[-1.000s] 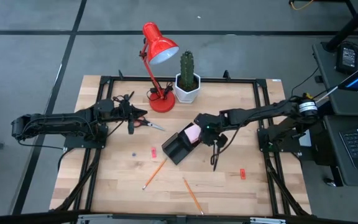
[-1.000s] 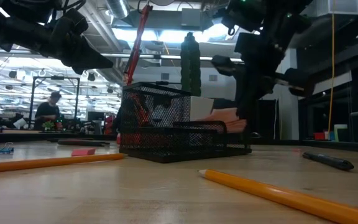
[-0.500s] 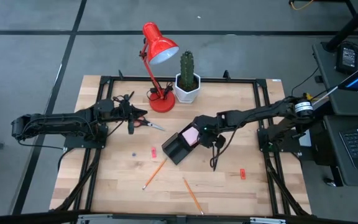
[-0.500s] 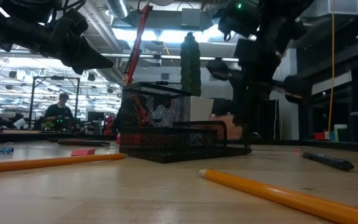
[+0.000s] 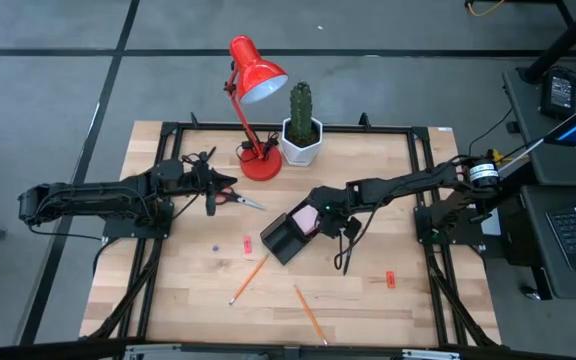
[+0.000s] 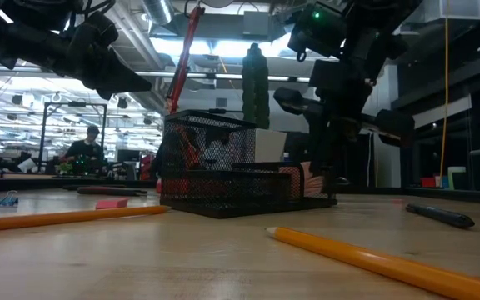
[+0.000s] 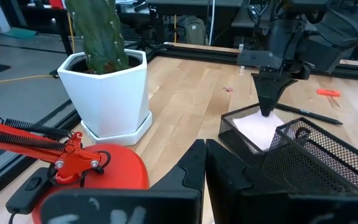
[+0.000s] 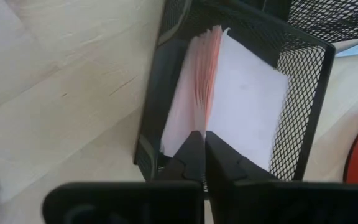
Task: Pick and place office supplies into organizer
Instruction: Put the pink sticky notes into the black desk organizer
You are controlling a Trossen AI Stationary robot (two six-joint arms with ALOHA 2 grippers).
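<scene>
The black mesh organizer (image 5: 286, 237) sits mid-table. The pink sticky-note pad (image 8: 229, 93) stands on edge inside its far compartment, pages fanned. My right gripper (image 5: 319, 209) is over that compartment, shut on the pad; the left wrist view shows it pointing down (image 7: 266, 111). My left gripper (image 5: 211, 203) waits, shut, raised beside the red-handled scissors (image 5: 236, 198), which lie flat. Two orange pencils (image 5: 250, 279) (image 5: 310, 313), a black pen (image 5: 345, 252) and small red pieces (image 5: 247, 244) (image 5: 390, 279) lie on the wood. My right gripper pinches the pad's upper edge (image 8: 202, 122) between its two fingers, coming from above and pointing down. Several sheets are in the pinch, and the rest fan away from it. The pad sits inside the organizer compartment, its lower part behind the mesh wall (image 6: 300, 180).
The red desk lamp (image 5: 256, 80) and the potted cactus (image 5: 301, 128) stand at the far edge, close behind the organizer. The black table frame (image 5: 421, 170) runs along the sides. Bare wood lies near the front edge around the pencils.
My right gripper has moved down and slightly toward the table's left, still shut on the pad. The pad has gone from showing above the organizer's rim to sitting lower inside the compartment.
</scene>
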